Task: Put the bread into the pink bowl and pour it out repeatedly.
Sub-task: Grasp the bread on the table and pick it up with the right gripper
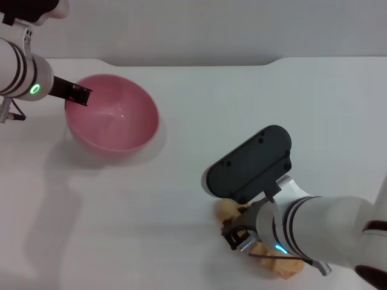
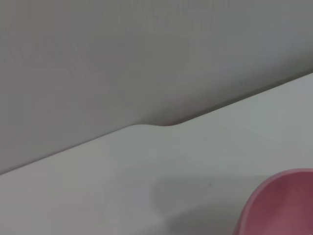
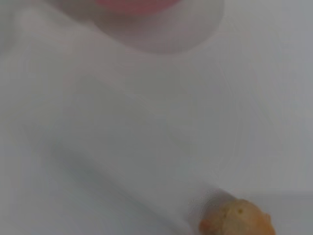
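The pink bowl (image 1: 115,118) stands on the white table at the far left, its inside empty. My left gripper (image 1: 78,94) reaches in from the left and is shut on the bowl's left rim. The bowl's edge also shows in the left wrist view (image 2: 279,205). The bread (image 1: 284,266), an orange-golden loaf, lies at the near right, with one end (image 1: 228,209) showing beside my wrist. My right gripper (image 1: 239,234) is down over the loaf's middle and closing on it. The right wrist view shows one end of the bread (image 3: 237,221) and the bowl (image 3: 132,5) far off.
The white table (image 1: 242,115) has a notched far edge (image 1: 193,63) against a grey wall. My right arm's dark wrist housing (image 1: 248,163) hides part of the bread. Bare table lies between the bowl and the bread.
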Robot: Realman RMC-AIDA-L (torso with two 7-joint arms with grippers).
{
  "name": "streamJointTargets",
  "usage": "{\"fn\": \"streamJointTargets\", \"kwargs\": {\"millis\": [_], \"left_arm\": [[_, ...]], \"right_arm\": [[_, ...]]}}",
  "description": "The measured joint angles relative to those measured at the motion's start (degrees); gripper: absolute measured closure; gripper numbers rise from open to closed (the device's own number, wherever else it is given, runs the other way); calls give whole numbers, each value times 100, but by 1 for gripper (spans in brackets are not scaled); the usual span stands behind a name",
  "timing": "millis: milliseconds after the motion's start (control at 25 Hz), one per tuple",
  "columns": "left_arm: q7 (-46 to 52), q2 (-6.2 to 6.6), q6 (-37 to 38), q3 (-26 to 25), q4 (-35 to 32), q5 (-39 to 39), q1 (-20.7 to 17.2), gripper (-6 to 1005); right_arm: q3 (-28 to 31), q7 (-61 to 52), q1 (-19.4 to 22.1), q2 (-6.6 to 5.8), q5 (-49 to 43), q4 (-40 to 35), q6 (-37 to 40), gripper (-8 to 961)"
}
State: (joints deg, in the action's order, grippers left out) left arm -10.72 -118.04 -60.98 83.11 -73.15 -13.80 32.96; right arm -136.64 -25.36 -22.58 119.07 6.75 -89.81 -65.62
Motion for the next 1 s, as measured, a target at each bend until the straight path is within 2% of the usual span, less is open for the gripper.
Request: {"fn": "streamJointTargets", "kwargs": {"millis": [80, 280, 600, 840, 1000], "left_arm": [[0, -2, 0, 5, 5, 0, 0, 951], [0, -14, -1, 39, 21, -28, 6, 951], [119, -36, 0, 364, -14, -68, 9, 951], [232, -35, 3, 583, -71, -97, 9, 951], [294, -35, 22, 761, -116, -290, 9, 951]], "right_arm": [[35, 86, -3, 0, -2, -88, -7, 607], [331, 403, -12, -6, -180, -653, -71, 655], [719, 706, -138, -10, -1066, -1820, -348, 716], [782, 754, -305, -6, -1228, -1758, -79, 751], [777, 759, -349, -5, -1407, -1383, 512, 762]]}}
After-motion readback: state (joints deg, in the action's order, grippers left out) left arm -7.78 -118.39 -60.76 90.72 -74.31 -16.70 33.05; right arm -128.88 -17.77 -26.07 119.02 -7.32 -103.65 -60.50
